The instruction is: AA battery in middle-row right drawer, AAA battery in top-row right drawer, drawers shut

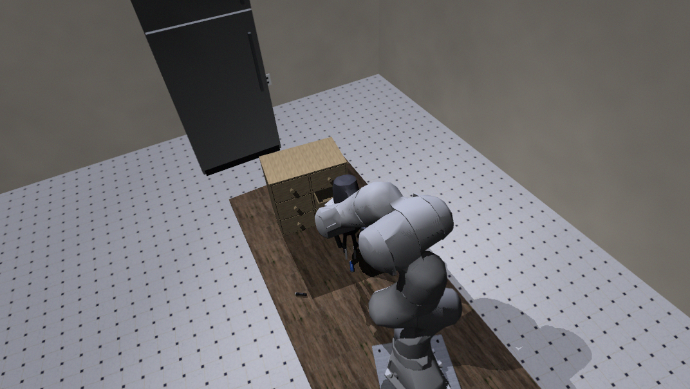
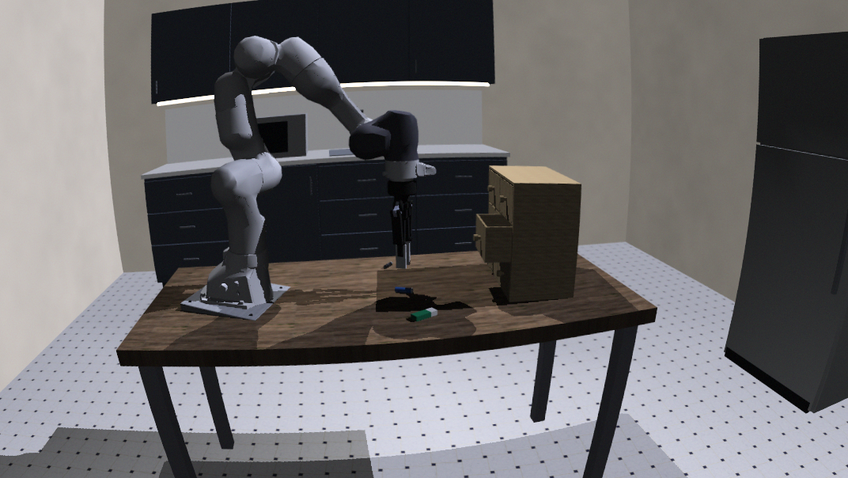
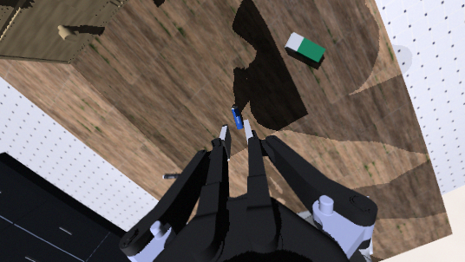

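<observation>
A small blue battery [image 3: 237, 118] lies on the wooden table, just beyond my fingertips in the wrist view; it also shows in the exterior view [image 2: 403, 290]. A thinner dark battery [image 2: 386, 265] [image 3: 171, 176] lies near the table's far edge. My gripper [image 3: 237, 129] [image 2: 402, 261] points down a little above the table. Its fingers stand narrowly apart with nothing between them. The wooden chest [image 2: 534, 231] stands at the table's end. Its middle-row right drawer [image 2: 492, 236] is pulled partly out; the other drawers look pushed in.
A green and white block [image 2: 422, 314] [image 3: 304, 48] lies on the table near the front edge, beyond the blue battery. The arm's base [image 2: 234, 294] is bolted at the other end of the table. A black fridge [image 1: 212, 82] stands behind the chest.
</observation>
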You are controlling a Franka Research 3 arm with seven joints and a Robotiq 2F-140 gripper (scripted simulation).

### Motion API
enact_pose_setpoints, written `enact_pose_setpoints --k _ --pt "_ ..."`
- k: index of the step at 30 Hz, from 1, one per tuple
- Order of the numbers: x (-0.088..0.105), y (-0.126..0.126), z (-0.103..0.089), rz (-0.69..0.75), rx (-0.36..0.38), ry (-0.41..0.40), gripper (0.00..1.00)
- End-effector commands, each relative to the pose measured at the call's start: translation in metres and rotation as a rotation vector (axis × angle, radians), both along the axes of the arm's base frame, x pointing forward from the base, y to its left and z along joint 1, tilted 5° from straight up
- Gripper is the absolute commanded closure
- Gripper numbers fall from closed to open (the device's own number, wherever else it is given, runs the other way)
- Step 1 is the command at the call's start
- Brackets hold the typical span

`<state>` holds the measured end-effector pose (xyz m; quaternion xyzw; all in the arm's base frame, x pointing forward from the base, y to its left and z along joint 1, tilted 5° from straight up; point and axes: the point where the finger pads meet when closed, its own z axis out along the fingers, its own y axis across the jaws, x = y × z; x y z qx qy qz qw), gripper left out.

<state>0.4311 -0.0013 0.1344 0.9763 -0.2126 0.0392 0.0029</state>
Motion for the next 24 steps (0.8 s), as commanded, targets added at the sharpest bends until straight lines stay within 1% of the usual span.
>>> enact_pose_setpoints --k 1,24 --pt "0.0006 -0.0004 -0.0009 0.05 -0.006 -0.001 0.83" --pt "0.0008 -0.0005 -0.0029 0.05 -0.006 -0.001 0.83"
